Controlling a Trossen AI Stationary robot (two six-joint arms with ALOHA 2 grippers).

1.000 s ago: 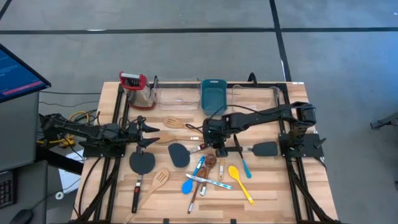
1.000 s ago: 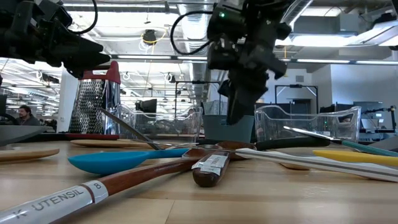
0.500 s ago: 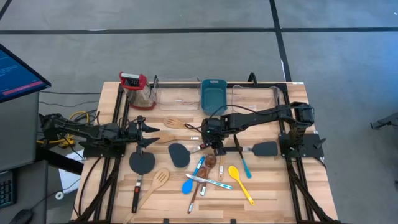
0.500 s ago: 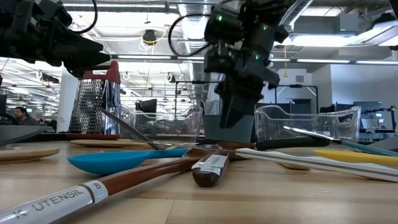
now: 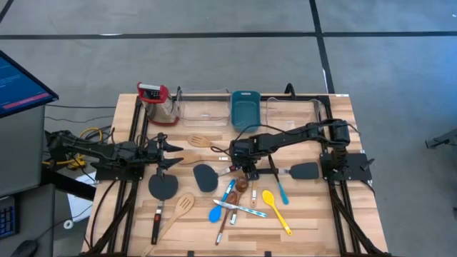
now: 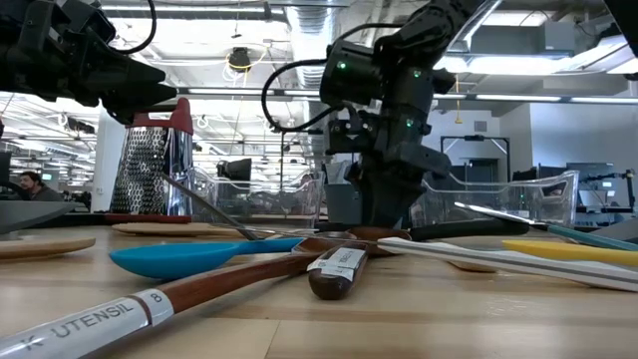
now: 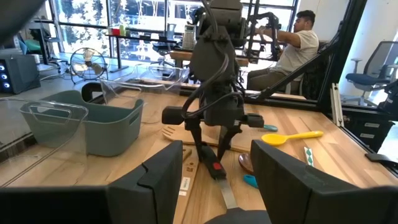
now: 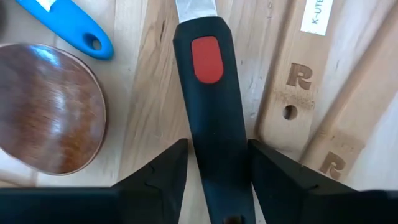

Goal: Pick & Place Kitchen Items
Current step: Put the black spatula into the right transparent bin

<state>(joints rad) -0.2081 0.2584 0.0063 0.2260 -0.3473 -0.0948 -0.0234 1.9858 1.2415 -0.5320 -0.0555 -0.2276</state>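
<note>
My right gripper (image 8: 217,149) points down at the table's middle (image 5: 246,169), its open fingers astride the black handle (image 8: 211,106) of a black spatula (image 5: 204,177). The handle has a red patch (image 8: 206,59) and lies flat on the wood. Beside it lie a dark-brown spoon bowl (image 8: 53,109), a blue handle (image 8: 68,28) and pale wooden handles (image 8: 305,81). My left gripper (image 5: 175,153) waits open and level at the table's left, holding nothing. My right gripper comes from above, pointing down, with one finger (image 8: 165,171) at each long side of the spatula's black handle (image 8: 214,155), near its free end and across it. I cannot tell whether the fingers touch it. The handle lies flat on the table.
A teal tub (image 5: 245,108) stands between two clear bins (image 5: 203,107) (image 5: 293,107) at the far edge, a grater (image 5: 158,102) to their left. Other utensils lie around: black spatulas (image 5: 163,187) (image 5: 303,171), a yellow spoon (image 5: 275,210), a blue spoon (image 5: 216,212), wooden spatulas (image 5: 182,207).
My right gripper has come down toward the table onto the black spatula handle, shifting a little toward the table's left. The utensils have stayed where they lay.
</note>
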